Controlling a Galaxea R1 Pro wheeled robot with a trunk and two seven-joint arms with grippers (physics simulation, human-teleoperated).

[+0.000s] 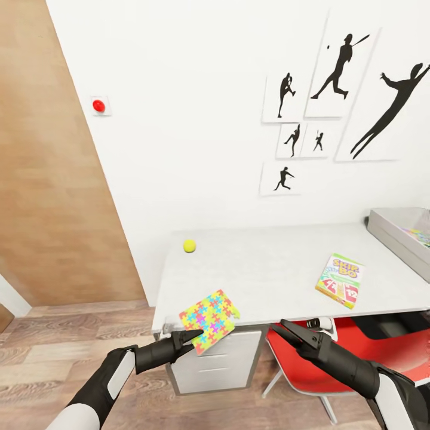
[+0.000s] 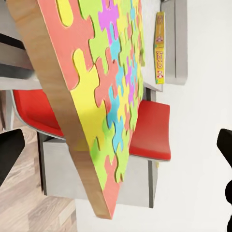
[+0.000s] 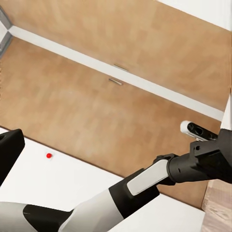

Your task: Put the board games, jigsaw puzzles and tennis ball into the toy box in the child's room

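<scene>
One jigsaw puzzle (image 1: 210, 320), a thin square of bright interlocking pieces, has its near corner between the open fingers of the left gripper (image 1: 192, 339) and juts out over the front edge of the table (image 1: 269, 275), just above the grey drawers (image 1: 221, 358); in the left wrist view its wood-coloured edge shows (image 2: 96, 96). One small yellow-green tennis ball (image 1: 189, 245) sits near the table's far left corner. One board game (image 1: 340, 280) lies flat toward the right, its box reading "SKIP-BO". The grey toy box (image 1: 388, 230) stands at the right end of the table, with a patch of multicolour jigsaw pattern visible inside. The right gripper (image 1: 285, 332) hovers with its fingers apart and empty above the one red chair (image 1: 310, 370). Six black sports silhouettes (image 1: 343, 95) hang on the wall, beside one red button (image 1: 98, 106)
</scene>
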